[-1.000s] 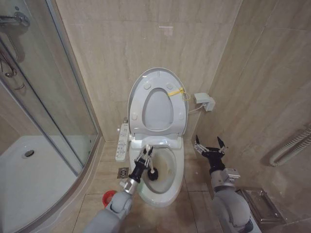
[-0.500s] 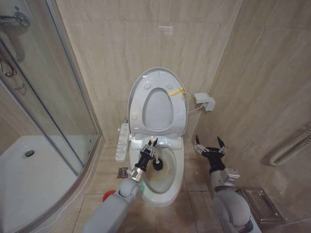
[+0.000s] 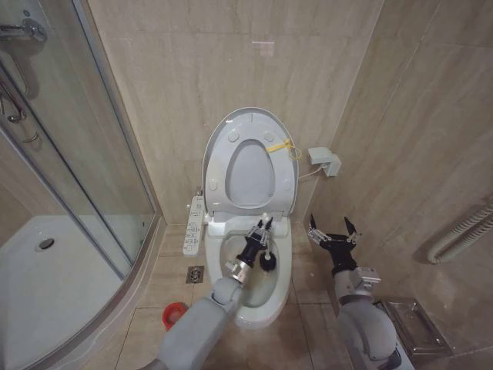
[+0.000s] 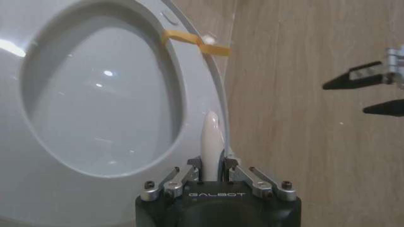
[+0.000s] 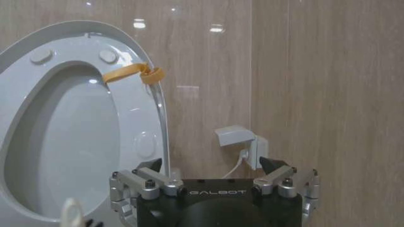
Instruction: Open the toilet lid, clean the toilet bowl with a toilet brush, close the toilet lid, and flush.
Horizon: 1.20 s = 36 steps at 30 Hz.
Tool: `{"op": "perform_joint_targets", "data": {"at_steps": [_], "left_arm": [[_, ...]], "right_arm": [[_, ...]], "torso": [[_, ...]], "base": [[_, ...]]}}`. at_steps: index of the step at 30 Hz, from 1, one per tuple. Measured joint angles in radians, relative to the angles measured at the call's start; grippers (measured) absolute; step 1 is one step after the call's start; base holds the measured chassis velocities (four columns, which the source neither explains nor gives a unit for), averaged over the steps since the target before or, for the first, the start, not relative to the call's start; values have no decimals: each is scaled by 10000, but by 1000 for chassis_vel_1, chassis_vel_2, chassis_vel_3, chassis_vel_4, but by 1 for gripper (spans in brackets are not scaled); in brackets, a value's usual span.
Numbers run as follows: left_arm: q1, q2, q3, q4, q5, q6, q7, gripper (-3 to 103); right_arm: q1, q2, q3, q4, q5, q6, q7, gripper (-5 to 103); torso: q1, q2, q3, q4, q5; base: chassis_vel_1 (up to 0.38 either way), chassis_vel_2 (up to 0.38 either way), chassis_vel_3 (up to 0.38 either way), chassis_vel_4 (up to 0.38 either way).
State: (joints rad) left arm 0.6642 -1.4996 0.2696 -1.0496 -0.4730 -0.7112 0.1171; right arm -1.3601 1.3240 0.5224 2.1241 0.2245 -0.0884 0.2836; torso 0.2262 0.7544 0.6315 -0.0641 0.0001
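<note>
Head view: left tool (image 3: 263, 229) clamps the light, stiff toilet brush (image 3: 266, 260) by its thin handle; right tool (image 3: 331, 229) gapes wide.

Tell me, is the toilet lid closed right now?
No, the toilet lid stands raised against the wall while the left claw holds the toilet brush inside the toilet bowl.

The floor (image 3: 154, 289) is beige tile with thin grout lines. The toilet bowl (image 3: 258, 297) stands on it by its pedestal, against the back wall. Left of the bowl, a square metal drain (image 3: 196, 274) is set into the tiles just beside the pedestal. Nearer than the drain, a small red cup (image 3: 173, 314) sits on the floor. Farther left, the curved edge of the shower tray (image 3: 54, 301) meets the tiles. Right of the bowl, a metal rack (image 3: 416, 324) rests by the wall.
</note>
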Motion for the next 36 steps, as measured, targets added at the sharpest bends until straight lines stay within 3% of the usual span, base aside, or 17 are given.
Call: {"op": "perform_joint_targets", "data": {"at_steps": [16, 30, 36], "left_arm": [[-153, -91, 160, 1036, 314, -179, 196, 21], [50, -169, 557, 1138, 527, -39, 189, 21], [-83, -146, 486, 670, 529, 111, 142, 21]], "right_arm": [[0, 1, 0, 0, 0, 0, 0, 100], [0, 0, 0, 0, 0, 0, 0, 100], [0, 1, 0, 0, 0, 0, 0, 100]], "torso": [[0, 0, 0, 1, -1], [-1, 1, -2, 2, -2], [0, 0, -1, -2, -1]], "base": [[0, 0, 0, 0], [0, 0, 0, 0], [0, 0, 0, 0]]}}
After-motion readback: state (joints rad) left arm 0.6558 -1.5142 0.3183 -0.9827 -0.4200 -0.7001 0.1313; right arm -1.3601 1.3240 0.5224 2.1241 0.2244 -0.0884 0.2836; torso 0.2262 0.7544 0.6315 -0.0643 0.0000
